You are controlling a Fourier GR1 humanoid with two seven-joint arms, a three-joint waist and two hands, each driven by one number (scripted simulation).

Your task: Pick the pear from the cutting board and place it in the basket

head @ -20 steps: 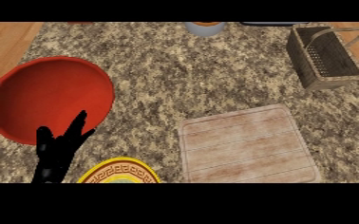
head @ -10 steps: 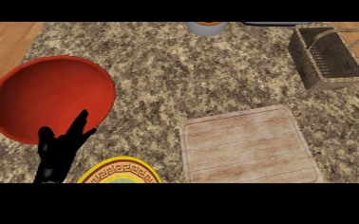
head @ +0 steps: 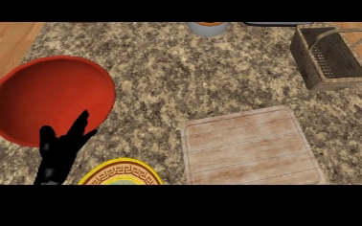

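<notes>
A pale wooden cutting board (head: 249,146) lies flat at the lower right of the granite counter, with nothing showing on it. The woven basket (head: 326,60) with an arched handle stands at the far right edge; what can be seen of its inside is bare. No pear shows anywhere. My left hand (head: 60,152) rests open at the lower left, fingers up, over the rim of a red bowl. My right hand is out of view.
A large red bowl (head: 50,98) fills the left side. A yellow patterned plate (head: 121,173) sits at the bottom edge beside my left hand. A grey cup (head: 208,28) with something orange inside stands at the back, next to a dark object (head: 279,24).
The view is almost unchanged, and the basket and board sit where they were. My left hand stays where it was.
</notes>
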